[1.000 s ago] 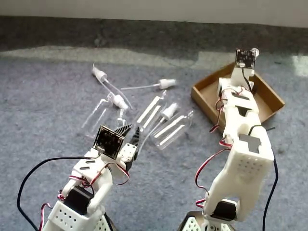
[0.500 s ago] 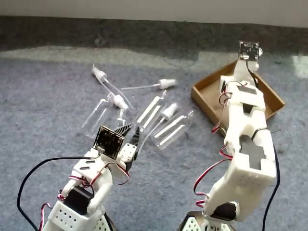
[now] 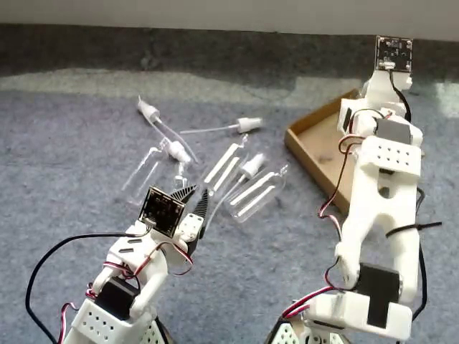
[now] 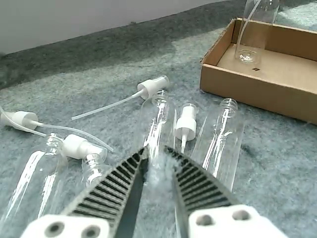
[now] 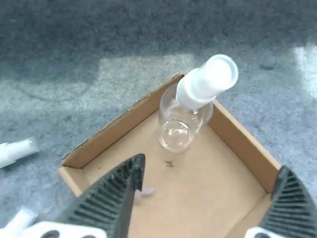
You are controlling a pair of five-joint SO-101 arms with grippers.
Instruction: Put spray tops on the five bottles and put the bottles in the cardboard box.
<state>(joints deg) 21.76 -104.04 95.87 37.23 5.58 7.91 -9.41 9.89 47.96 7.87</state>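
A capped bottle (image 5: 184,119) with a white spray top (image 5: 208,79) stands upright in the cardboard box (image 5: 114,131). My right gripper (image 5: 212,166) hangs open above the box floor, holding nothing and apart from the bottle. Several clear bottles lie on the carpet, among them a long bottle (image 4: 158,114) and a second bottle (image 4: 223,134) beside it. Loose spray tops (image 4: 153,85) (image 4: 185,121) lie among them. My left gripper (image 4: 156,151) is low over the carpet just short of the long bottle, open a little with nothing between its fingers. In the high view the right arm (image 3: 380,150) stands over the box (image 3: 308,129).
Two more bottles (image 3: 147,168) (image 3: 179,173) and two more spray tops (image 3: 148,111) (image 3: 178,150) lie left of the pile. Grey carpet covers the table. A dark strip and a pale wall run along the far edge.
The right arm has risen and swung back and to the right above the box. The left arm and the bottles on the carpet have not moved.
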